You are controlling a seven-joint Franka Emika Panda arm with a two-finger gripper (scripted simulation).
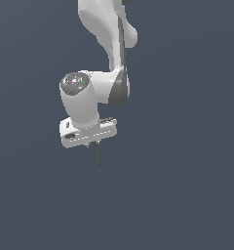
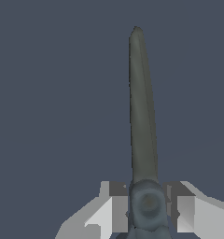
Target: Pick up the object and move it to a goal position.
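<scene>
Plain grey backdrop, fingers [image 2: 118, 207] clamping stick [image 1: 96, 155], arm's top cropped

a plain, flat slate-blue backdrop [image 1: 187, 195] lies all round and beneath the jaws; it is uniform in tone; no edge or seam shows

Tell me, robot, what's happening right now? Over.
Pincer shut on the stick. Stick hangs down below the pincer, clamped at its top end. Nothing seen in the way. Over.
</scene>
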